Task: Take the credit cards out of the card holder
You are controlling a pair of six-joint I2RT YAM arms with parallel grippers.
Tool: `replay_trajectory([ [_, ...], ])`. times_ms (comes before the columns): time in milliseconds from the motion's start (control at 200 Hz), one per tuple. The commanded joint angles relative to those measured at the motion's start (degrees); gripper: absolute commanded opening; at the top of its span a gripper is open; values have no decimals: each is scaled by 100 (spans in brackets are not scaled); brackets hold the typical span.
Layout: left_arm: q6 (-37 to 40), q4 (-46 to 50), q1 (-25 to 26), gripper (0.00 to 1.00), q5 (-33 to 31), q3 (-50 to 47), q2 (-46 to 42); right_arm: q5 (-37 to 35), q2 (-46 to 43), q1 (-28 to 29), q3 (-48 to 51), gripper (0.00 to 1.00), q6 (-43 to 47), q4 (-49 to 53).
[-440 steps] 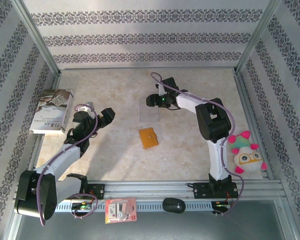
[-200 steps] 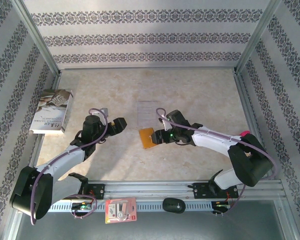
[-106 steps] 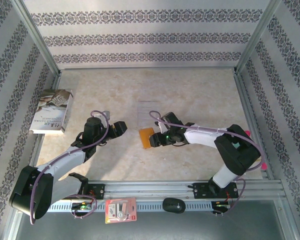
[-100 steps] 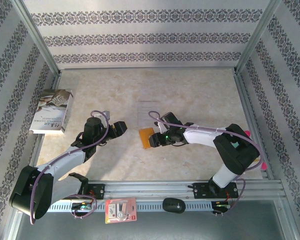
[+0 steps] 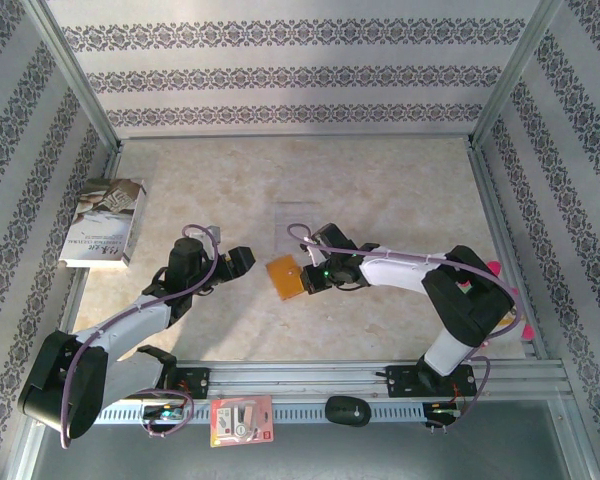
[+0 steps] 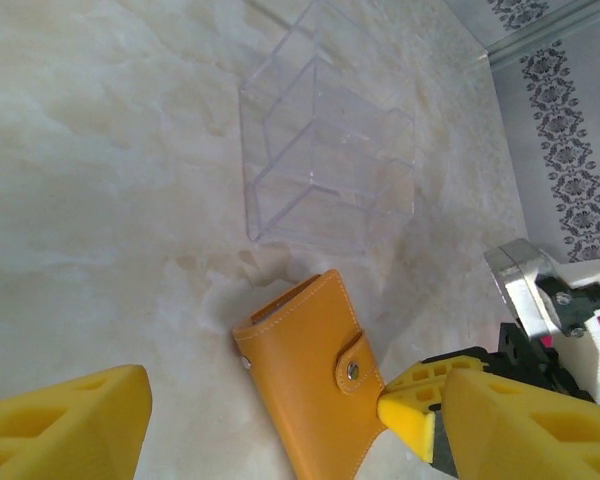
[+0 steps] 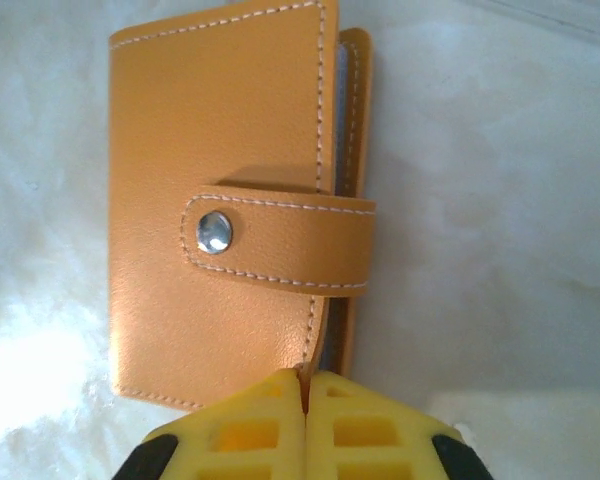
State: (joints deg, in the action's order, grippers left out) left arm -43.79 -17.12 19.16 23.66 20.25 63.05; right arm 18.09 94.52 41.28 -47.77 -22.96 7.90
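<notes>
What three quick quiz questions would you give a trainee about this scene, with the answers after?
1. True or false: the card holder has its snap tab fastened.
2. The right fingers are: A. wide open; B. pressed together at the card holder's edge; C. holding a black card.
3. What transparent object stands just beyond the card holder?
Key: 1 true. 2 B. 3 the clear plastic stand.

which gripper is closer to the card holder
Right. The right gripper is shut at the edge of the card holder; the left gripper stands open off its other side, apart.
</notes>
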Motion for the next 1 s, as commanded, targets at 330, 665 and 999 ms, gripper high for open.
replay_trajectory([
  [330,-644,-1606,121,78,613,-326,-98,258,-1414,26,-111,0,-184,-99],
  [665,-1169,-3841,120,77,926,-302,242,1022,-1959,-541,-485,0,-775,-1056],
  [999,-1595,-5116,123,67,1241,-111,535,1827,-2034,-613,-418,0,-1659,-2511],
])
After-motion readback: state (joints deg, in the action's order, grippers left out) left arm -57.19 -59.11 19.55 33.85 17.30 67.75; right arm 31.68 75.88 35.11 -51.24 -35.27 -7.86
